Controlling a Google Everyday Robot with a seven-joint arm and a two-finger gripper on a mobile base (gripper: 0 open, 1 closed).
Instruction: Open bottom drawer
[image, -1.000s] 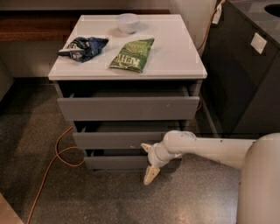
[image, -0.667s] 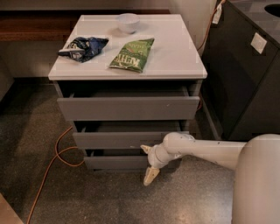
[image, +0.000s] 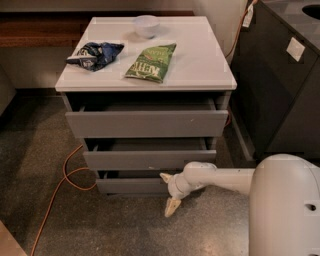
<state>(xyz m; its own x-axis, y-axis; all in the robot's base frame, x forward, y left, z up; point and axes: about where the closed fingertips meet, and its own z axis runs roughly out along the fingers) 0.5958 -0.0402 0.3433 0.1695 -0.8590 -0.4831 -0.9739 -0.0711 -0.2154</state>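
Observation:
The bottom drawer (image: 131, 185) is the lowest grey front of the white-topped cabinet (image: 200, 65) and stands slightly out, with a dark gap above it. My gripper (image: 168, 192) is at the right end of that front, near the floor. Its fingers are spread. The upper fingertip (image: 163, 176) is at the drawer's top edge. The lower fingertip (image: 171, 207) hangs below the front, over the floor. The white arm (image: 225, 179) reaches in from the right. The middle drawer (image: 149, 159) and top drawer (image: 146, 123) are also partly out.
On the cabinet top lie a green chip bag (image: 151, 62), a dark blue bag (image: 96, 54) and a white bowl (image: 146, 25). An orange cable (image: 64, 177) runs over the speckled floor at the left. A dark grey cabinet (image: 280, 85) stands to the right.
My gripper has sunk a little along the right end of the bottom drawer front. The drawers have not visibly moved.

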